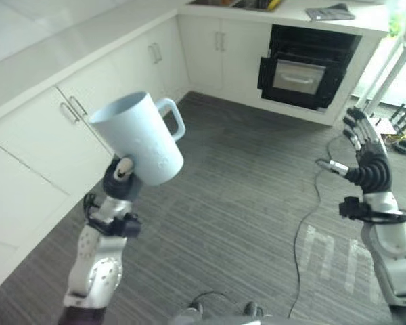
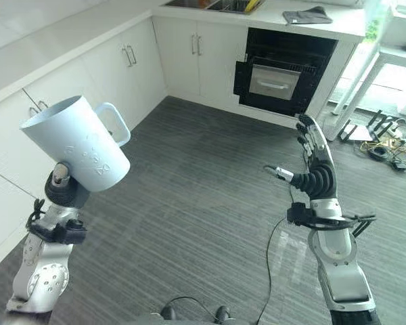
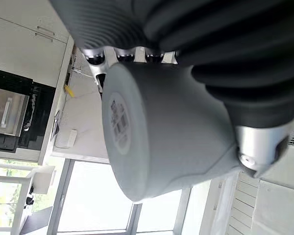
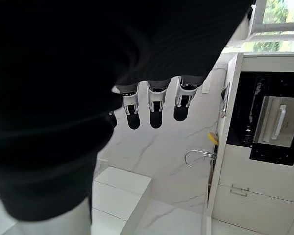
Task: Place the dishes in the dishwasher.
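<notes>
**Mug in left hand, dishwasher well off across open floor**

Left eye view: left hand (image 1: pixel 120 177) holds a pale blue mug (image 1: pixel 139 137) up high, gripped low at its base, fingers curled round it. Mug is tilted, mouth up and toward the cabinets (image 1: pixel 68 128), handle on the far side. Holding it by the base keeps rim and handle free, which looks useful for setting it into a rack. Right hand (image 1: pixel 369 159) is raised on the right, fingers straight and spread, holding nothing; my read is it's kept free for a door or rack. The dark open appliance (image 1: pixel 308 64) in the far run of cabinets is likely the dishwasher, well apart from both hands.

Right eye view: the grey plank floor (image 2: pixel 203 196) between the robot and the appliance is open, nothing standing in the path. Cabinets run close along the left side, near the mug, so swing room there is tight. A folded cloth (image 2: pixel 307 16) lies on the table (image 2: pixel 338 24) above the appliance.

Left wrist view: mug bottom with a label, fingers (image 3: pixel 95 58) and thumb wrapped round the body. Grip looks firm.

Right wrist view: fingertips (image 4: pixel 156 105) extended in a row, nothing between them.
</notes>
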`<state>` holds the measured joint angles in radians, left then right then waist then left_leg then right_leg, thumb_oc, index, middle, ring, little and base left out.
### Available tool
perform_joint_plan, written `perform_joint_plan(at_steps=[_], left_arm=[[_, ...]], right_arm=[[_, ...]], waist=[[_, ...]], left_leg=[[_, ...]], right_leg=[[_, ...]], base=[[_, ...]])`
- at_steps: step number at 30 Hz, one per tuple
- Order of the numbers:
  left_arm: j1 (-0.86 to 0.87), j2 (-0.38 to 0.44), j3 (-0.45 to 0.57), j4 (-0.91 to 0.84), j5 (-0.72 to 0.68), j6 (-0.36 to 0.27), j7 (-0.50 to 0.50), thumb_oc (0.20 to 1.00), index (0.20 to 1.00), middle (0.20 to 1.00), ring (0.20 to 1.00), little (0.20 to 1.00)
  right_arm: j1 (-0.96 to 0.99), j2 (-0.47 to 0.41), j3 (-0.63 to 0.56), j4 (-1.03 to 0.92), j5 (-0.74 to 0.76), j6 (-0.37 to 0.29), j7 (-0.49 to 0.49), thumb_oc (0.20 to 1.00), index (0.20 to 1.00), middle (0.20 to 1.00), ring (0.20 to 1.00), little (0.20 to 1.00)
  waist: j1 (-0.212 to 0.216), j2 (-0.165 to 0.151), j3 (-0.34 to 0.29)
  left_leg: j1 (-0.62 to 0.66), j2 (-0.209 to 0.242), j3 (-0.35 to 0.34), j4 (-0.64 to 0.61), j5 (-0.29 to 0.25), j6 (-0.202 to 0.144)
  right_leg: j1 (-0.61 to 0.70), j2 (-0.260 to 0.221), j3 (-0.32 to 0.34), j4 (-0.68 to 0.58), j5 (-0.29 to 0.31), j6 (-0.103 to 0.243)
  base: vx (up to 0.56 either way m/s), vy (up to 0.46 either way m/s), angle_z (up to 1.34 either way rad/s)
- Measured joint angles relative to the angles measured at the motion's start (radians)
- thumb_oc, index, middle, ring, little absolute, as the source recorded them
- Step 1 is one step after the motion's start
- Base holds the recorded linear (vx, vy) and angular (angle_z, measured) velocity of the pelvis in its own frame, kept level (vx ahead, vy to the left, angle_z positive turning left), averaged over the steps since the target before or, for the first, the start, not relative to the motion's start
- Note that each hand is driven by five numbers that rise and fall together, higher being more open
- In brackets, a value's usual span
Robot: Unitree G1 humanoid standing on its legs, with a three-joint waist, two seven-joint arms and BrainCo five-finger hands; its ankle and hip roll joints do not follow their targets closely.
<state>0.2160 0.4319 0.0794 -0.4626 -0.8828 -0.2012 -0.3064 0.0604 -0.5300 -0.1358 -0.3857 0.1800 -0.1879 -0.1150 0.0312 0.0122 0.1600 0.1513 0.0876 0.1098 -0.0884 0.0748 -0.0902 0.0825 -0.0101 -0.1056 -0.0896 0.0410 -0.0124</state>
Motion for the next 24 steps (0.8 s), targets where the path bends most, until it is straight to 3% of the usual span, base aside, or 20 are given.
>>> perform_joint_plan(at_steps=[2, 4, 5, 10, 17, 22, 23, 24], left_arm=[[0.018, -0.024, 0.05, 0.012, -0.009, 0.001, -0.003, 0.2, 0.2, 0.2, 0.2, 0.2], [-0.038, -0.038, 0.06, 0.033, -0.037, 0.001, -0.008, 0.2, 0.2, 0.2, 0.2, 0.2], [-0.097, -0.042, 0.045, 0.049, -0.04, 0.001, -0.012, 0.2, 0.2, 0.2, 0.2, 0.2], [-0.129, -0.045, 0.042, 0.049, -0.039, 0.002, -0.011, 0.2, 0.2, 0.2, 0.2, 0.2], [-0.128, -0.039, 0.047, 0.047, -0.039, 0.003, -0.026, 0.2, 0.2, 0.2, 0.2, 0.2], [-0.129, -0.038, 0.045, 0.047, -0.039, 0.005, -0.034, 0.2, 0.2, 0.2, 0.2, 0.2], [-0.128, -0.037, 0.045, 0.047, -0.039, 0.008, -0.034, 0.2, 0.2, 0.2, 0.2, 0.2], [-0.128, -0.037, 0.045, 0.048, -0.035, 0.004, -0.03, 0.2, 0.2, 0.2, 0.2, 0.2]], right_arm=[[0.067, -0.01, -0.053, -0.01, 0.021, -0.003, -0.001, 1.0, 1.0, 1.0, 1.0, 1.0], [0.089, -0.01, -0.079, -0.015, 0.037, -0.003, -0.007, 1.0, 1.0, 1.0, 1.0, 1.0], [0.085, 0.001, -0.064, -0.015, 0.037, -0.002, -0.008, 1.0, 1.0, 1.0, 1.0, 1.0], [0.069, 0.012, -0.001, -0.023, 0.034, -0.001, -0.001, 1.0, 1.0, 1.0, 1.0, 1.0], [0.101, 0.021, -0.004, -0.023, 0.035, 0.005, -0.014, 1.0, 1.0, 1.0, 1.0, 1.0], [0.106, 0.021, -0.003, -0.023, 0.034, 0.005, -0.014, 1.0, 1.0, 1.0, 1.0, 1.0], [0.106, 0.02, -0.003, -0.024, 0.016, 0.005, -0.023, 1.0, 1.0, 1.0, 1.0, 1.0], [0.106, 0.02, -0.001, -0.023, 0.02, 0.004, -0.019, 1.0, 1.0, 1.0, 1.0, 1.0]], waist=[[-0.03, 0.026, 0.018], [-0.1, 0.059, 0.021], [-0.105, 0.064, 0.018], [-0.101, 0.057, 0.014], [-0.121, 0.01, -0.025], [-0.14, 0.009, -0.043], [-0.15, 0.027, -0.058], [-0.149, 0.027, -0.058]], left_leg=[[0.023, -0.001, 0.011, -0.001, -0.033, 0.013], [0.014, 0.005, 0.014, -0.006, -0.081, 0.022], [0.011, -0.002, 0.016, 0.0, -0.103, 0.029], [0.008, -0.043, 0.04, 0.0, -0.094, 0.054], [0.013, -0.034, 0.068, 0.001, -0.094, 0.056], [0.019, -0.03, 0.102, 0.001, -0.094, 0.056], [0.023, -0.018, 0.145, 0.0, -0.092, 0.053], [0.023, -0.019, 0.143, 0.001, -0.092, 0.053]], right_leg=[[0.01, -0.005, 0.028, 0.0, 0.01, 0.015], [0.011, -0.005, -0.006, -0.001, 0.01, 0.032], [0.002, -0.012, -0.01, -0.001, 0.017, 0.048], [-0.02, -0.05, 0.017, -0.001, 0.042, 0.075], [-0.031, -0.035, 0.045, -0.001, 0.051, 0.072], [-0.038, -0.031, 0.074, -0.004, 0.052, 0.078], [-0.057, -0.024, 0.075, -0.006, 0.067, 0.074], [-0.057, -0.022, 0.075, -0.006, 0.066, 0.074]], base=[[-0.09, 0.207, -0.6], [-0.05, 0.19, 0.29], [-0.04, 0.213, 0.22], [-0.02, 0.128, -0.11], [-0.03, 0.03, -0.13], [-0.05, -0.025, -0.19], [-0.05, -0.041, -0.08], [-0.03, -0.054, -0.08]])
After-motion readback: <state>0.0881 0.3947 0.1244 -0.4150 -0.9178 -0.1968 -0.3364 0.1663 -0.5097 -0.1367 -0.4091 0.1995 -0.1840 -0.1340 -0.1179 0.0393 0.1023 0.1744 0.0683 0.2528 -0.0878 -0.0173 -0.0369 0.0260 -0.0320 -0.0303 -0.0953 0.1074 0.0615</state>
